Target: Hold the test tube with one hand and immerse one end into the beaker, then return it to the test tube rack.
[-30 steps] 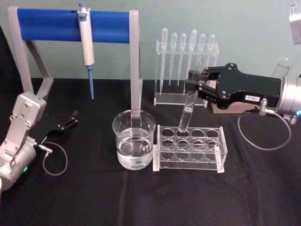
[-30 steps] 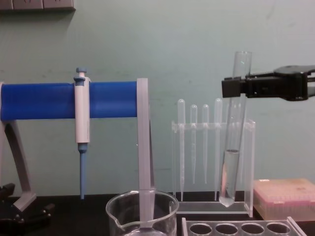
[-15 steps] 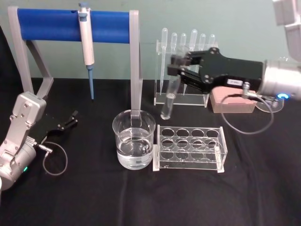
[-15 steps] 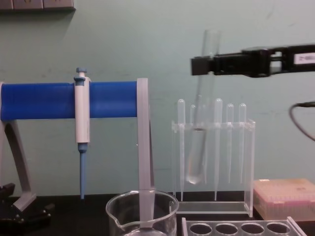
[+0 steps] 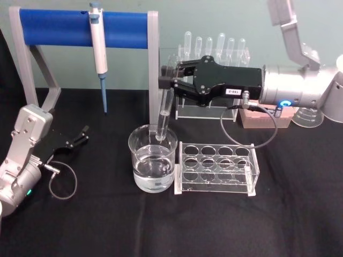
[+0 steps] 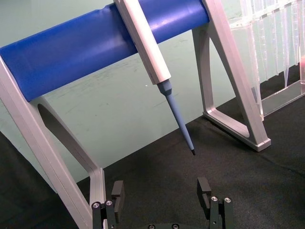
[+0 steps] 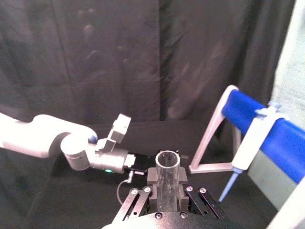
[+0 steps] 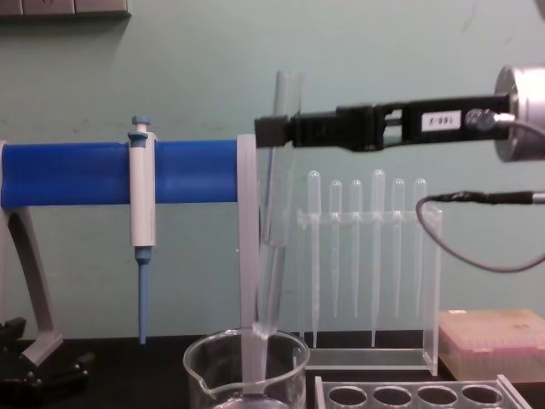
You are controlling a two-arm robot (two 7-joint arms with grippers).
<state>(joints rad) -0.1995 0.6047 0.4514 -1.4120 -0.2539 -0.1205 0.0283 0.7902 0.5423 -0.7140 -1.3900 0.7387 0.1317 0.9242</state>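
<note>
My right gripper [image 5: 170, 84] is shut on the upper part of the test tube [image 5: 164, 115], a long clear glass tube held nearly upright and leaning slightly. The tube's rounded bottom sits inside the mouth of the beaker [image 5: 153, 181], about level with the rim and above the water. From the side, the test tube [image 8: 274, 239] hangs from the right gripper [image 8: 272, 132] over the beaker [image 8: 247, 375]. The right wrist view looks down on the tube's open top [image 7: 167, 164] between the jaws. My left gripper [image 5: 81, 135] is held open above the cloth at the left, its fingers [image 6: 204, 187] spread.
A clear rack [image 5: 217, 167] with round holes stands just right of the beaker. Behind are a clear stand of pipettes [image 5: 211, 59], a pink box [image 5: 265, 116] and glassware [image 5: 308, 115]. A white-and-blue pipettor [image 5: 98, 48] hangs on the blue bar frame [image 5: 59, 28].
My right gripper has carried the test tube left, from above the rack to over the beaker, and its bottom now reaches the rim. The left arm has not moved.
</note>
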